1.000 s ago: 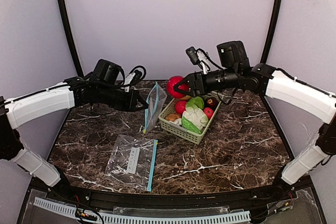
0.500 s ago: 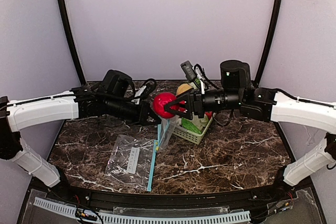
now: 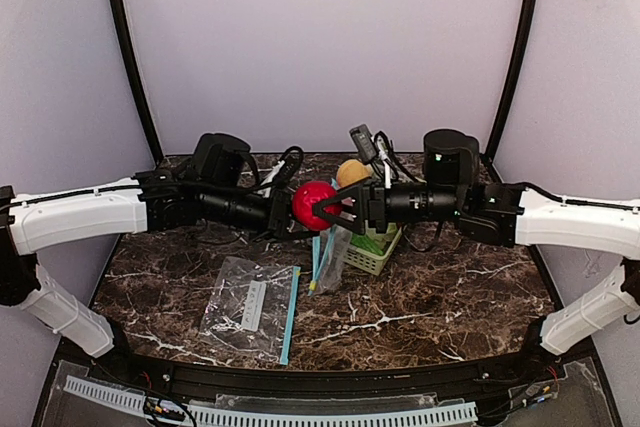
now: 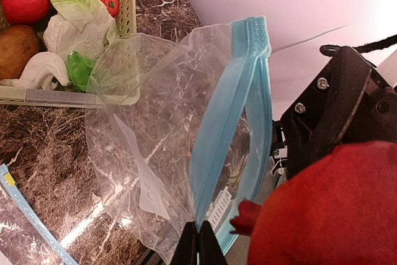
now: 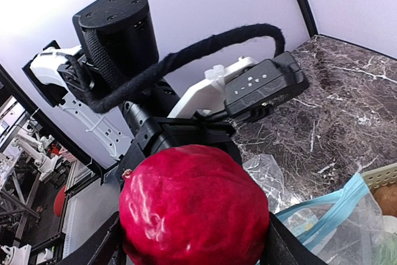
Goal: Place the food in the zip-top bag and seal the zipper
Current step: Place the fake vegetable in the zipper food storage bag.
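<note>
Midair between the two arms, the red pomegranate (image 5: 192, 206) is clamped in the right gripper (image 3: 322, 209), whose jaws are spread wide around the fruit. It sits just beside the blue zipper mouth of the zip-top bag (image 4: 161, 153). The left gripper (image 4: 197, 243) is pinched closed on that zipper edge, and the bag hangs down toward the bench (image 3: 450, 287). Behind, the lattice basket (image 4: 129, 4) holds a cauliflower (image 4: 49, 41), a potato (image 4: 15, 44) and other fruit. A second bag (image 3: 250, 307) lies flat nearby.

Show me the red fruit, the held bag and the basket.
red fruit (image 5: 192, 206): right wrist view, middle of its skin.
held bag (image 4: 214, 110): left wrist view, on its blue zipper strip.
basket (image 4: 43, 95): left wrist view, on its rim.
</note>
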